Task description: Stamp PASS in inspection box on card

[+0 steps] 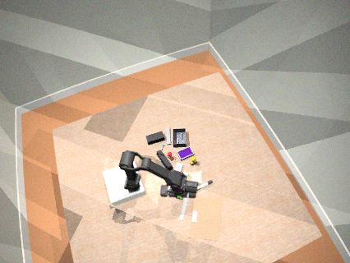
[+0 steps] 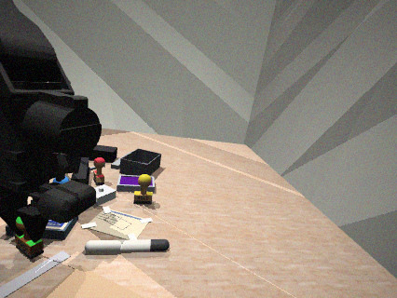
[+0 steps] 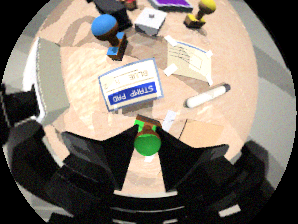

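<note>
My gripper (image 1: 179,196) (image 2: 29,228) (image 3: 147,128) is shut on a green-topped stamp (image 2: 28,244) (image 3: 148,144), its brown block hanging below the fingers. Its label is not readable. It is beside the lettered edge of the blue-labelled stamp pad (image 2: 58,225) (image 3: 131,94), not over it; its exact height is unclear. The pad's label side faces up and no ink surface shows. The cream card (image 1: 195,177) (image 2: 104,227) (image 3: 186,68) lies taped beyond the pad, with its outlined box (image 3: 195,61); no stamped print can be made out. A purple pad (image 1: 186,153) (image 2: 130,181) (image 3: 172,5) lies farther back.
A blue-topped stamp (image 3: 105,27) stands behind the labelled pad. Red (image 1: 170,154) and yellow (image 1: 193,160) (image 2: 143,188) stamps stand near the purple pad. A marker (image 2: 104,247) (image 3: 206,96) lies before the card. A black tray (image 2: 140,165) is at the back; a ruler (image 2: 34,274) lies in front.
</note>
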Controlling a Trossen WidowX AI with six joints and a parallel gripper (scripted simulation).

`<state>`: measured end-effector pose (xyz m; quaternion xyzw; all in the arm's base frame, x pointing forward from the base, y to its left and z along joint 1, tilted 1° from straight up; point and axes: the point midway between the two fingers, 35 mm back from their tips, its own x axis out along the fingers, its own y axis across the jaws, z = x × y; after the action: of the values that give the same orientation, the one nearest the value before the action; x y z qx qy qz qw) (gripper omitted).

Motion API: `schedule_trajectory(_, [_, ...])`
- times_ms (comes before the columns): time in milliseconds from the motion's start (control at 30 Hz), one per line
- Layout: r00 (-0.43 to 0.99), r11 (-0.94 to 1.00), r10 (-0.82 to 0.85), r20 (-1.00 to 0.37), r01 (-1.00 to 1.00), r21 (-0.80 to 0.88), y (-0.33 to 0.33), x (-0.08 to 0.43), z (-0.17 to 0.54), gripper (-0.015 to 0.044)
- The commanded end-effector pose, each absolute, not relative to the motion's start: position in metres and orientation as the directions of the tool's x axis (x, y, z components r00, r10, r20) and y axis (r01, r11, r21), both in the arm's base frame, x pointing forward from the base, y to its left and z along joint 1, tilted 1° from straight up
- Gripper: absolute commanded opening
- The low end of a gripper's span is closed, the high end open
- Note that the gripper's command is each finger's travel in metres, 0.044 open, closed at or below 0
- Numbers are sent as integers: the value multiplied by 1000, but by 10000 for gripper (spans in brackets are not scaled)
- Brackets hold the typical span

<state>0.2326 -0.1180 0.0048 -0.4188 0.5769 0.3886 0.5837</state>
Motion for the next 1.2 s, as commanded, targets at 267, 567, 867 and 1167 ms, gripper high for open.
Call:
schedule_trajectory(267, [31,347,-29,-999,-937,-39,-118,232,2,157])
schedule_trajectory(567, [30,346,-28,-999,-937,-38,-119,236,25,261])
schedule_trajectory(867, [27,344,-23,-999,-938,-33,-114,229,119,261])
schedule_trajectory(1167, [27,344,-23,-999,-938,-33,-114,229,119,261])
